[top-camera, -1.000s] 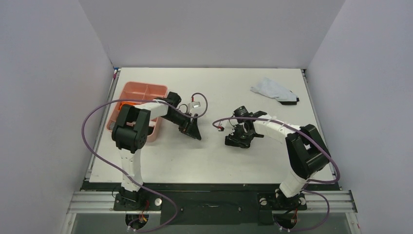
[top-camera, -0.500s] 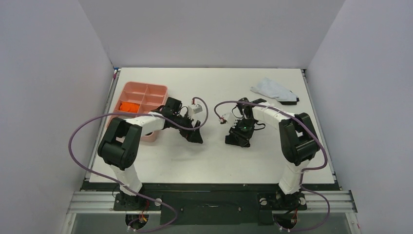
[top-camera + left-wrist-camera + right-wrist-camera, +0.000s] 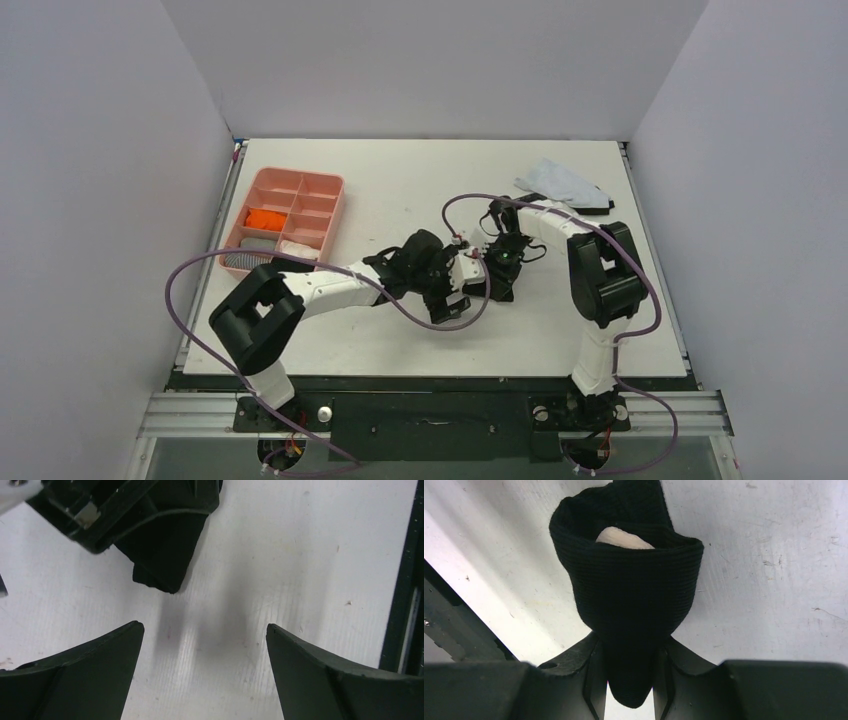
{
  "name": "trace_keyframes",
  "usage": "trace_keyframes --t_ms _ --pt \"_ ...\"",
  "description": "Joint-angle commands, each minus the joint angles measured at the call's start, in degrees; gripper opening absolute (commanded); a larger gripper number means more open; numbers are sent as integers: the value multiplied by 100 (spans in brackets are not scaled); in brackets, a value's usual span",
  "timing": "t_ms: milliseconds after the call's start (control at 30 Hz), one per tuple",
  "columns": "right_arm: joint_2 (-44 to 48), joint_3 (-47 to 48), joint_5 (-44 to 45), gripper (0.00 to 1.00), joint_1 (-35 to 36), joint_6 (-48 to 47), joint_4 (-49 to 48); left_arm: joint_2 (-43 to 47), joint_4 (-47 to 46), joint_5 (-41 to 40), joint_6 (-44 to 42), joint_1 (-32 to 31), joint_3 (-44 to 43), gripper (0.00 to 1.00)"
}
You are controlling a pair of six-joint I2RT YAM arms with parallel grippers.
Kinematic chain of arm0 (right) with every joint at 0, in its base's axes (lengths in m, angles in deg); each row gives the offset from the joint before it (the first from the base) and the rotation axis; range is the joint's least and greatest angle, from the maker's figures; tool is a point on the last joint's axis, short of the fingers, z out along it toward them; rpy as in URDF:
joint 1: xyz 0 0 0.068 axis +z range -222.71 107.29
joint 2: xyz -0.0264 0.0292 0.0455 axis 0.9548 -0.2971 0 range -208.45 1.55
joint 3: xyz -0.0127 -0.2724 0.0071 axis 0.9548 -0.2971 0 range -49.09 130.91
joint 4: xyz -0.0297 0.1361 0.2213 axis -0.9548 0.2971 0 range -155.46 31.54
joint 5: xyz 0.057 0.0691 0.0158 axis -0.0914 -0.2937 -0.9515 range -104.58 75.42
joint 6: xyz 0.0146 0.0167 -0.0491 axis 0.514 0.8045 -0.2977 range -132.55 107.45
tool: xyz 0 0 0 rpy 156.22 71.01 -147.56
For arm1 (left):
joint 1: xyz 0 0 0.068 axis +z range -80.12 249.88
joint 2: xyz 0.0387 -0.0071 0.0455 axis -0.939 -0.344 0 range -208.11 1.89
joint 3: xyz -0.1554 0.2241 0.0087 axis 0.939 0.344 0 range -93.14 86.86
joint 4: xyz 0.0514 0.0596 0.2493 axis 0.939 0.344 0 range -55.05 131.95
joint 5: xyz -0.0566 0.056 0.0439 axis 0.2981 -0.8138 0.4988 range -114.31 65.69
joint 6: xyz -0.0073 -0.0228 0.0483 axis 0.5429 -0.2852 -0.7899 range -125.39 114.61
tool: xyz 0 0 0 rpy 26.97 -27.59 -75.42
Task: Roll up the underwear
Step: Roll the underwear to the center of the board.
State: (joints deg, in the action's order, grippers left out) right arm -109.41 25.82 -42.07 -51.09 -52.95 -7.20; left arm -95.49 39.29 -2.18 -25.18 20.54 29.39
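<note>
The black underwear (image 3: 629,580) is a loose bundle with a bit of beige waistband showing at its top end. My right gripper (image 3: 630,660) is shut on its lower end, and the bundle lies on the white table near the middle (image 3: 482,288). Just to the left of the bundle, my left gripper (image 3: 202,630) hovers low over bare table, open, with nothing between its fingers. In the left wrist view, the dark bulk of the right gripper and the bundle (image 3: 160,560) fills the top left. The orange underwear (image 3: 265,217) lies in a left compartment of the pink tray (image 3: 335,205).
The tray also holds a grey bundle (image 3: 245,262) and a white one (image 3: 298,248) in its near compartments. A pale blue cloth (image 3: 555,180) with a black piece beside it lies at the back right. Purple cables loop off both arms.
My left arm has swung from beside the tray to the table's middle, ending close to the right gripper, and its jaws have widened. The right gripper has kept its hold on the black bundle.
</note>
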Motion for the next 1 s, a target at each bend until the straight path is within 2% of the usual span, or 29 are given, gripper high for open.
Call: trace_keyframes --t_ms 0,167,267,667,967 --pt "-588 -284 -28 0 14 -190 305 -151 -858 -857 -479 -287 3 93" --pt "-683 -223 -169 0 -5 -285 467 -235 -1569 -1262 -879 -627 245 100" --pt "-736 -177 -271 0 -33 -377 612 -357 -1779 -1379 -1060 -694 280 97" --pt "-952 -16 -550 0 -69 -624 955 -806 -2331 -1396 -1209 -766 320 97" --pt "-1040 59 -718 0 -211 -675 1038 -940 -2461 -1065 -1310 -966 438 97"
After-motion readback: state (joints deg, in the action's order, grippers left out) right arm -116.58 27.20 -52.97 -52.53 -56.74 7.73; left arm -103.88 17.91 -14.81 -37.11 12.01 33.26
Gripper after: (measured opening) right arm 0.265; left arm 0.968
